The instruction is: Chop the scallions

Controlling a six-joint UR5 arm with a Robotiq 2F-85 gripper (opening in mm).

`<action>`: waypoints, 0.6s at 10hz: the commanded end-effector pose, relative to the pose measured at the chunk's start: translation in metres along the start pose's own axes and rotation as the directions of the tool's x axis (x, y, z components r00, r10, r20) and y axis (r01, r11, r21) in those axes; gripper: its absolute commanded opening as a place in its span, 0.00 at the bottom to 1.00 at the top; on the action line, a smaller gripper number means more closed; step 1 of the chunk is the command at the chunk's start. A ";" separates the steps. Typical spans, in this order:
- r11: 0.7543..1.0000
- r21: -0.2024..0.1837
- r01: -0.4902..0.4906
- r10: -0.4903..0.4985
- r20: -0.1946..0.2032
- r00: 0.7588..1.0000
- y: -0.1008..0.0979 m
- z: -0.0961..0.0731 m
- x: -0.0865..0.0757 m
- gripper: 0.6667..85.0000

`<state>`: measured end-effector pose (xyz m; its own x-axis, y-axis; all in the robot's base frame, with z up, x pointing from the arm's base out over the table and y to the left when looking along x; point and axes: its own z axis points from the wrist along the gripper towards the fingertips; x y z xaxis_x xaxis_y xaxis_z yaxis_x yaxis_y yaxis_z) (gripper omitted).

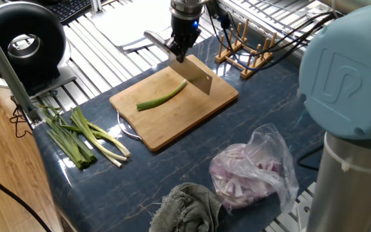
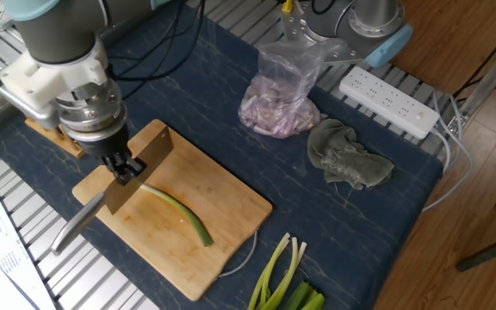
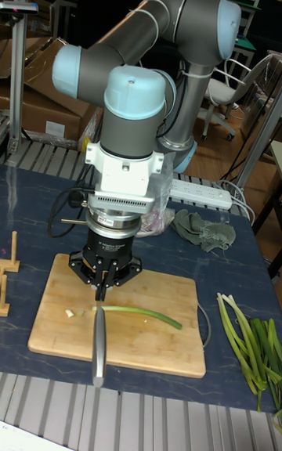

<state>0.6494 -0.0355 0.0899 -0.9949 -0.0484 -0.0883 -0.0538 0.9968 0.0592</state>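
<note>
One scallion stalk [image 1: 161, 97] lies curved across the wooden cutting board [image 1: 166, 125]. The same stalk [image 2: 179, 213] shows its pale end under the knife blade [image 2: 142, 165]. My gripper [image 2: 120, 167] is shut on the knife where handle and blade meet, holding it just above the board [image 2: 222, 232]. From the tall fixed view, the gripper [image 3: 104, 284] stands over the stalk's [image 3: 139, 312] left end, the knife's handle points toward the front edge, and a small cut bit [image 3: 69, 312] lies on the board [image 3: 157, 345]. A bundle of scallions [image 1: 82, 135] rests on the table beside the board.
A clear bag of pink onion slices [image 1: 250, 171] and a grey cloth [image 1: 185, 206] lie on the dark table. A wooden rack [image 1: 247, 48] stands behind the board, a black round device [image 1: 21, 42] at the far left. A white power strip [image 2: 390, 99] sits by the table edge.
</note>
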 end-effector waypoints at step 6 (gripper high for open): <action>1.000 -0.010 -0.007 0.007 0.017 1.000 0.003 0.007 0.006 0.01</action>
<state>0.6431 -0.0341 0.0835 -0.9943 -0.0439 -0.0970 -0.0498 0.9970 0.0597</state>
